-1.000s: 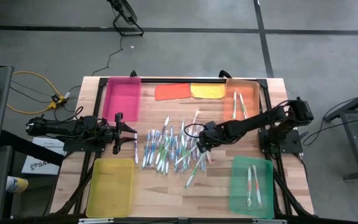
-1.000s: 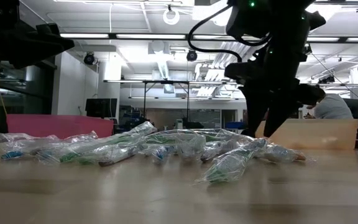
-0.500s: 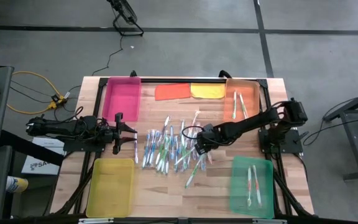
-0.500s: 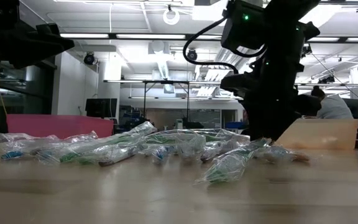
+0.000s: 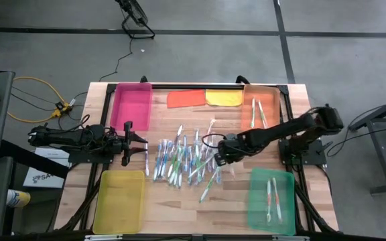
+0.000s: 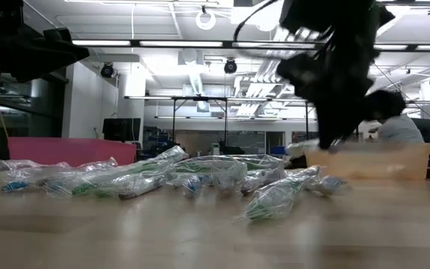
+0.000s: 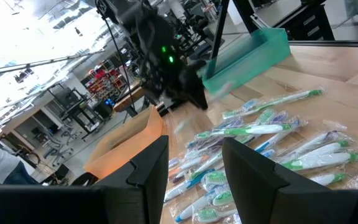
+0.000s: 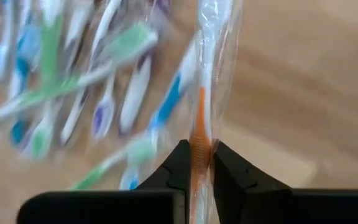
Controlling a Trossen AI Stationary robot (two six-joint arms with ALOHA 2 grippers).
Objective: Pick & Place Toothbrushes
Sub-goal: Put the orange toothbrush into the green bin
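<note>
The right gripper (image 8: 196,163) pinched an orange-and-white toothbrush (image 8: 205,93) in a clear wrapper. Its two dark fingers (image 8: 180,163) were pressed against the orange handle from both sides. From above, this gripper (image 5: 221,157) was at the right edge of the pile of toothbrushes (image 5: 179,161), in the middle of the wooden table (image 5: 179,207). In the low view it was lifted above the table top, with the toothbrush sticking out from it, but that part was blurry.

The pile was made of thin sticks in clear wrappers, white mixed with green, blue and purple. They lay close together, and many touched or crossed each other.

Near the right arm was an orange tray (image 5: 250,94) at the back of the table, with a few toothbrushes in it. A green tray (image 5: 254,207) at the front also had toothbrushes inside.

The left gripper (image 5: 138,142) waited just left of the pile. Its fingers (image 7: 148,171) were spread apart with nothing between them. A pink tray (image 5: 131,107) was behind it and a yellow tray (image 5: 119,201) in front of it. An orange cloth (image 5: 185,98) and a yellow cloth (image 5: 224,98) lay flat at the back edge, side by side.
</note>
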